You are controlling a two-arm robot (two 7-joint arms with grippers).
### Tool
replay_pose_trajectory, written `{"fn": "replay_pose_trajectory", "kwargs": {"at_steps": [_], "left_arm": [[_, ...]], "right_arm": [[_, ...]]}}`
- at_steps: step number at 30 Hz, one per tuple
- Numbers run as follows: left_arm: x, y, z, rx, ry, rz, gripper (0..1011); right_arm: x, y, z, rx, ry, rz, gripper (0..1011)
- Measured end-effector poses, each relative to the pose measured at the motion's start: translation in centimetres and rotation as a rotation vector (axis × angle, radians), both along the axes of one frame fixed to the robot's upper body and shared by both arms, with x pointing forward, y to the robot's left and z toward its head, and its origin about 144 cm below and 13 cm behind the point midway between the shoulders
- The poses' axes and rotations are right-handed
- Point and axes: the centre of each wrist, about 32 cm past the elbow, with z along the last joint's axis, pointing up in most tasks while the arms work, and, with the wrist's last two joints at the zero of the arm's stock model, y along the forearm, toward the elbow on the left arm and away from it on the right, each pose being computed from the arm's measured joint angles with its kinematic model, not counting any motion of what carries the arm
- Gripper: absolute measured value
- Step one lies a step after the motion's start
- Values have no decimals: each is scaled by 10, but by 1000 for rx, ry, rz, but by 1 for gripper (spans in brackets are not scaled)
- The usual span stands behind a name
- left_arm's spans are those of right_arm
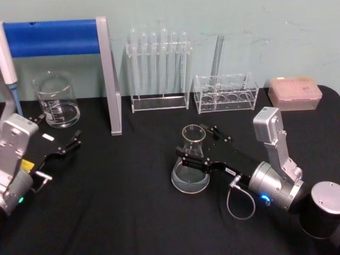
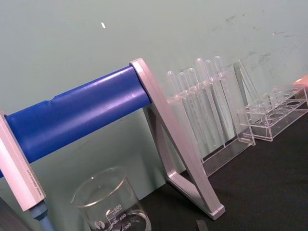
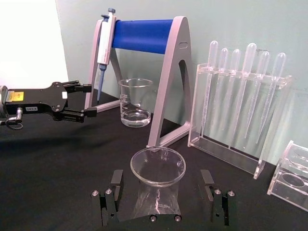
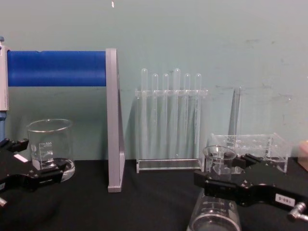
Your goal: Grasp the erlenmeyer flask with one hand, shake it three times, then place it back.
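Observation:
The erlenmeyer flask (image 1: 191,175), clear glass with a wide base and flared neck, stands upright on the black table right of centre. My right gripper (image 1: 195,143) is open, with one black finger on each side of the flask's neck. In the right wrist view a gap shows between each finger and the flask (image 3: 158,195). In the chest view the flask (image 4: 215,214) stands low at the right with a black finger across its neck. My left gripper (image 1: 66,143) rests open at the table's left, near the beaker, and holds nothing.
A glass beaker (image 1: 56,101) stands at back left under a blue-barred pipette stand (image 1: 58,37) holding a pipette (image 1: 8,64). Behind the flask are a rack of test tubes (image 1: 158,69), a second clear rack (image 1: 226,93) and a pink tip box (image 1: 295,93).

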Motion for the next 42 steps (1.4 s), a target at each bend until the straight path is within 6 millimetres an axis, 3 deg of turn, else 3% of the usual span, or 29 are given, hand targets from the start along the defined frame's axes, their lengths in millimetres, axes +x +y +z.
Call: {"fn": "replay_pose_trajectory", "kwargs": {"at_steps": [4, 11, 23, 42], "left_arm": [[0, 0, 0, 0, 0, 0, 1001], [0, 0, 0, 0, 0, 0, 1001], [0, 0, 0, 0, 0, 0, 1001], [0, 0, 0, 0, 0, 0, 1001]], "right_arm": [[0, 0, 0, 1, 0, 0, 993], [0, 0, 0, 1, 0, -1, 840], [0, 0, 0, 2, 0, 0, 453], [0, -1, 6, 5, -20, 2, 449]]}}
